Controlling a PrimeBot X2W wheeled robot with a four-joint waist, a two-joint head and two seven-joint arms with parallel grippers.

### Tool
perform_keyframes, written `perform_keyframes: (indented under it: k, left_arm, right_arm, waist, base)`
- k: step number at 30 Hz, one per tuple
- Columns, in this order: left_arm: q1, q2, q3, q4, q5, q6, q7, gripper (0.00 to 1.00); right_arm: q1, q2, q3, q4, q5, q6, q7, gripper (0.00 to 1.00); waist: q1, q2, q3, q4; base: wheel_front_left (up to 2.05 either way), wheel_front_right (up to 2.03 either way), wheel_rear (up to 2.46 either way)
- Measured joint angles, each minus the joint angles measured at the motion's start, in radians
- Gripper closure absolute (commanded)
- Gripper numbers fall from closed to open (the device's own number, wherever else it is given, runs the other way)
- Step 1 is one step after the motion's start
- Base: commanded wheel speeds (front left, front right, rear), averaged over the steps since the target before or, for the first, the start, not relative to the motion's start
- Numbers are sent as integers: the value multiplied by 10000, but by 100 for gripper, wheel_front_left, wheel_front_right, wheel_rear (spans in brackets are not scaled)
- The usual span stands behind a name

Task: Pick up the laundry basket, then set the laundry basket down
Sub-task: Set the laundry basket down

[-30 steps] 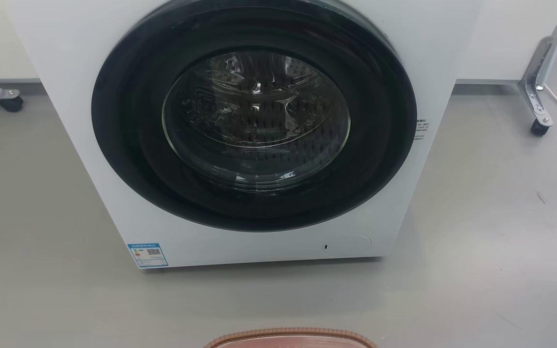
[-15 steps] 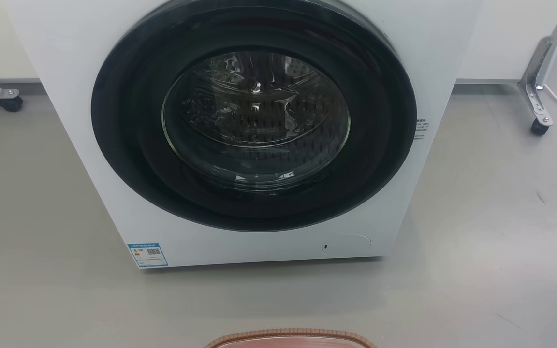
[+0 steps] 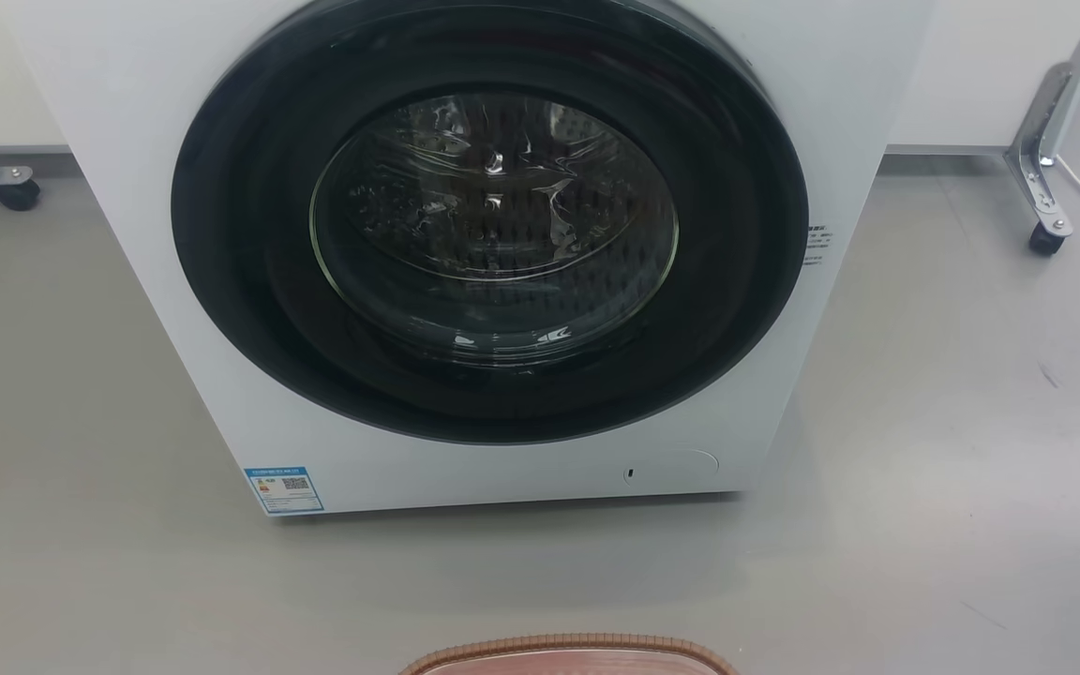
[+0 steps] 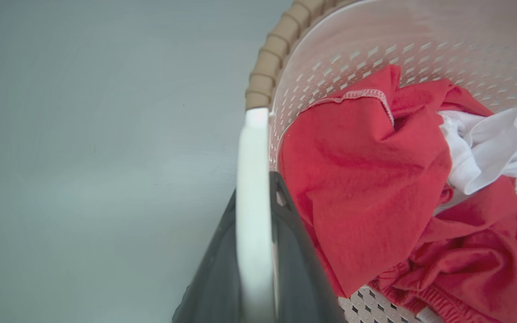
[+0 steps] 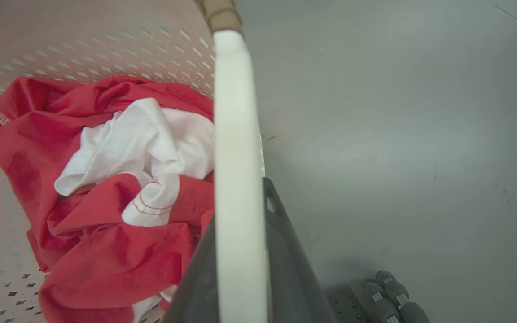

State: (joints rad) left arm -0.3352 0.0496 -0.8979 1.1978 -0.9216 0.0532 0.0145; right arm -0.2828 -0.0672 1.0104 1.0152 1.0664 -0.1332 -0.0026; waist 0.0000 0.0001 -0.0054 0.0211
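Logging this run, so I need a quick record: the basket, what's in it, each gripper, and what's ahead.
basket: laundry basket, perforated, brown rim; lifted or resting, cannot tell
contents: red garment and white garment, crumpled together
left gripper: closed on a white side handle
right gripper: closed on the other handle
ahead: washing machine, door shut, on grey floor

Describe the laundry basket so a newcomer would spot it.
Find the washing machine with its round dark door. Before it, at the head view's bottom edge, is the laundry basket. Its brown woven rim, perforated walls and red clothes mark it out.
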Motion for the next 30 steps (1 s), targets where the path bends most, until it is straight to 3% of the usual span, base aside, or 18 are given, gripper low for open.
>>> perform_keyframes:
  k: [16, 30]
  left_arm:
    - [-175, -10, -48, -151, -105, 140, -92, 100]
    - [-2312, -12, 199, -199, -90, 261, -397, 100]
  right_arm:
    - [-638, 17, 276, 334, 171, 0, -176, 100]
    - [-3077, 42, 132, 859, 42, 10, -525, 100]
  waist:
    - [0, 0, 348, -28]
    - [2, 1, 1822, -4]
  base:
    - [0, 0, 0]
    - [0, 0, 0]
